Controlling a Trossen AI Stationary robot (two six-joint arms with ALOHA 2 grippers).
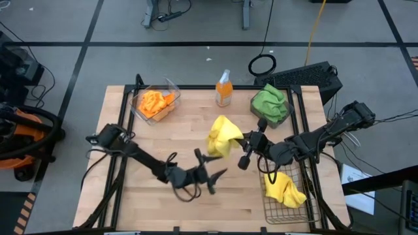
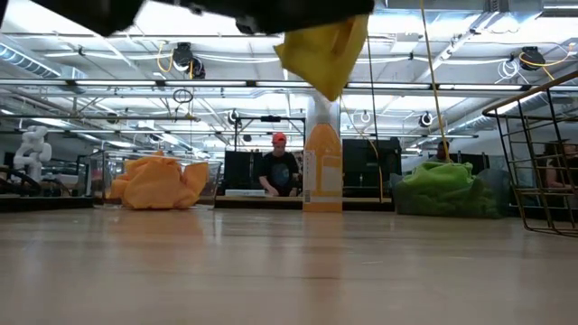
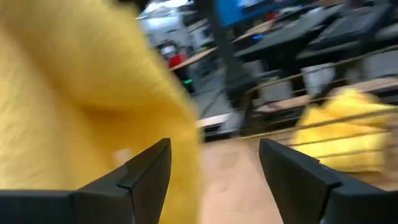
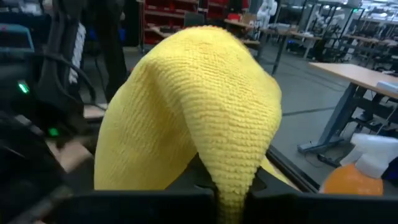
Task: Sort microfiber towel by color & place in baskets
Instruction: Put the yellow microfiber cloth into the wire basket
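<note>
A: Yellow towel (image 1: 224, 136) noted lifted clear of the bench (image 1: 150, 196), hanging from the right claw (image 1: 240, 141) near bench centre. Fingers pinched shut on a fold, cloth draped over them in the right wrist view (image 4: 205, 106).

B: Left claw (image 1: 210, 173)?

A: Spread wide, holding nothing. Moving well above the bench, just left of and nearer the front edge than the hanging towel.

B: Destination?

A: Judged to be the wire mesh basket (image 1: 269, 207) at front right, already holding the other yellow towel (image 1: 286, 190). Lay to the right of the claw and toward the front edge, close beside the right arm. Right arm clearly nearer; left arm well apart from it.

B: Long axis of the cloth?

A: Roughly vertical, tail pointing down in the low view (image 2: 325, 50). Likely to need carrying over the mesh rim before release.

B: Others?

A: Orange towels (image 1: 155, 103) sitting in the clear basket (image 1: 171, 87), back left. Green towels (image 1: 270, 102) in the dark basket (image 1: 283, 120), back right. Spray bottle (image 1: 224, 89) standing between them.
</note>
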